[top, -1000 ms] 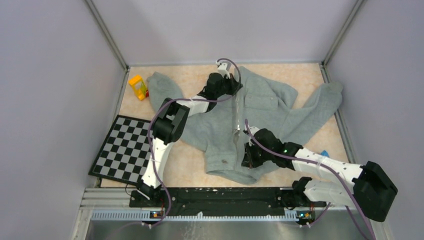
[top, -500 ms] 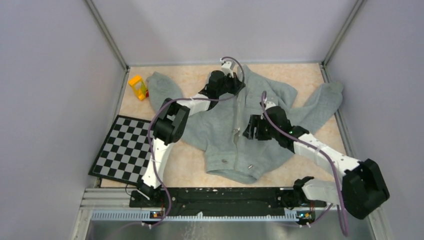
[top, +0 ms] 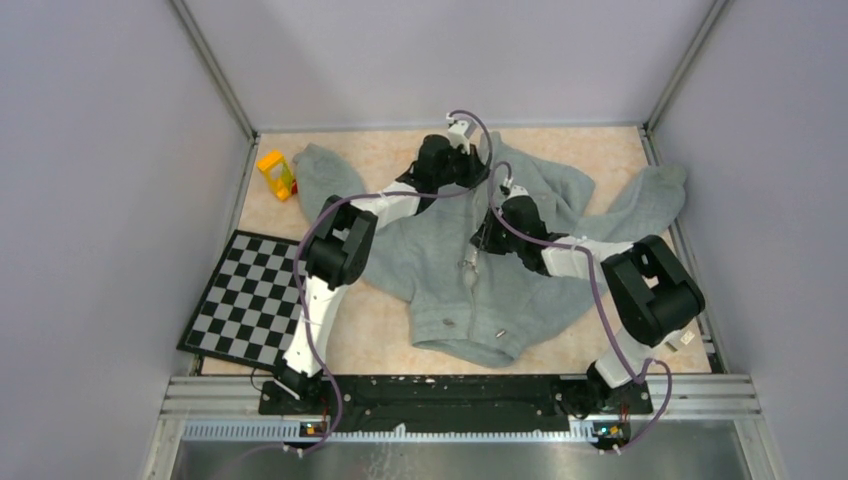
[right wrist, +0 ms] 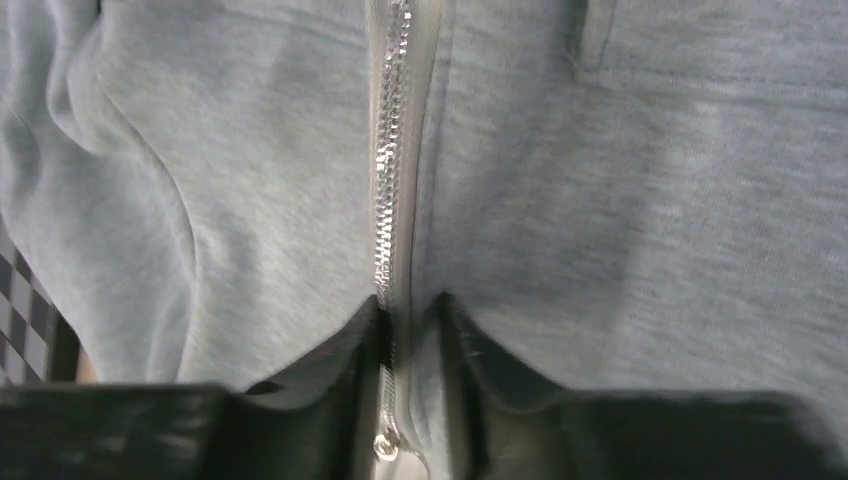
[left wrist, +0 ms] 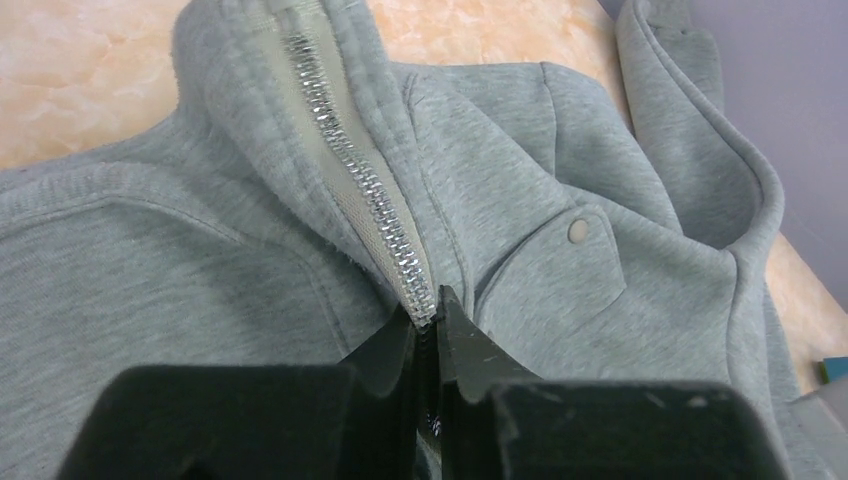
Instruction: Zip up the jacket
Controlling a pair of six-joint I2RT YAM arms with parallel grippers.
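Tension first: left gripper (left wrist: 432, 310) clamps jacket (left wrist: 150, 260) top at 12 o'clock; nearly closed right gripper (right wrist: 410, 305), holding nothing, should centre on pull (right wrist: 384, 447).

L arm (top: 312, 320) & R arm (top: 575, 262), white links w/ black joints, purple cables (top: 480, 120), black end effector fingers (left wrist: 470, 360)

A yellow toy (top: 275, 173) sits beyond a checkerboard (top: 250, 300) on the marbled table (top: 380, 330).
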